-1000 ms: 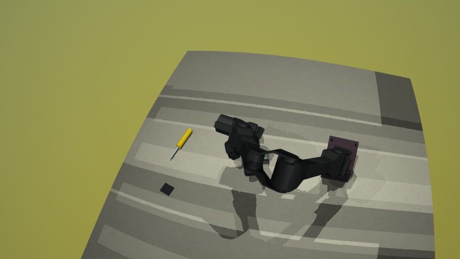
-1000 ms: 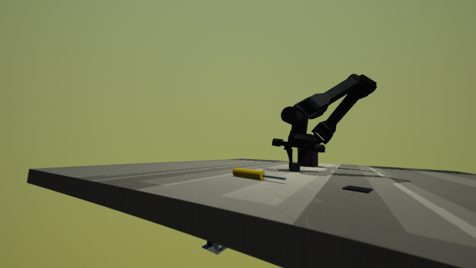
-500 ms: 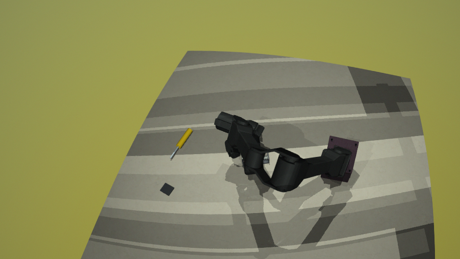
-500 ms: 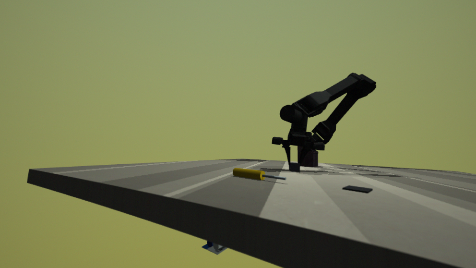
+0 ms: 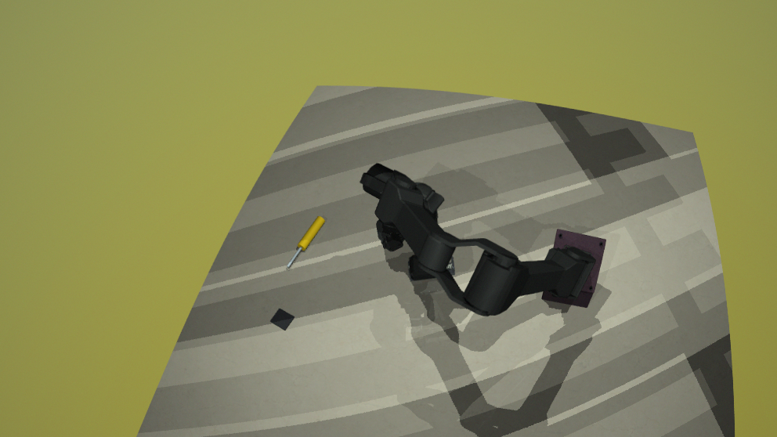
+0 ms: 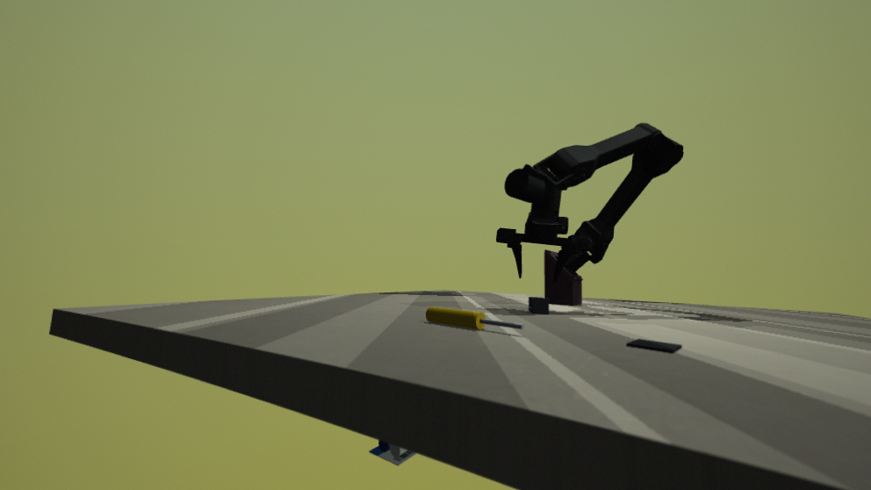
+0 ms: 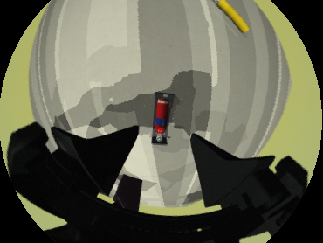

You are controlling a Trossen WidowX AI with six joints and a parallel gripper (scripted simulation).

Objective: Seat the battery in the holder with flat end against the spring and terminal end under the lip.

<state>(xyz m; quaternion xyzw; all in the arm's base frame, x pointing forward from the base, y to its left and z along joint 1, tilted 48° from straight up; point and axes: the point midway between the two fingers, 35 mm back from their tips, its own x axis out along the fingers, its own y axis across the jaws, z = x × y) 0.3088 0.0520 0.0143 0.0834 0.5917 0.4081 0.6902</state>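
My gripper (image 6: 537, 278) (image 7: 165, 133) is open and empty, its fingers wide apart on either side of the holder and above it. The black holder (image 6: 538, 305) (image 7: 170, 107) stands on the table; the arm mostly hides it in the top view. The red battery (image 7: 161, 110) with a blue band lies in the holder in the wrist view, roughly in line with it. Its lower end is beside the metal spring (image 7: 159, 138), its pale upper end near the holder's far end wall. I cannot tell whether that end is under the lip or the battery fully down.
A yellow-handled screwdriver (image 5: 311, 233) (image 6: 455, 318) (image 7: 234, 17) lies on the table beyond the holder, away from the arm's base. A flat black square (image 5: 282, 319) (image 6: 654, 346) lies near the table edge. The purple base mount (image 5: 598, 261) (image 6: 566, 291) (image 7: 129, 192) is behind the holder.
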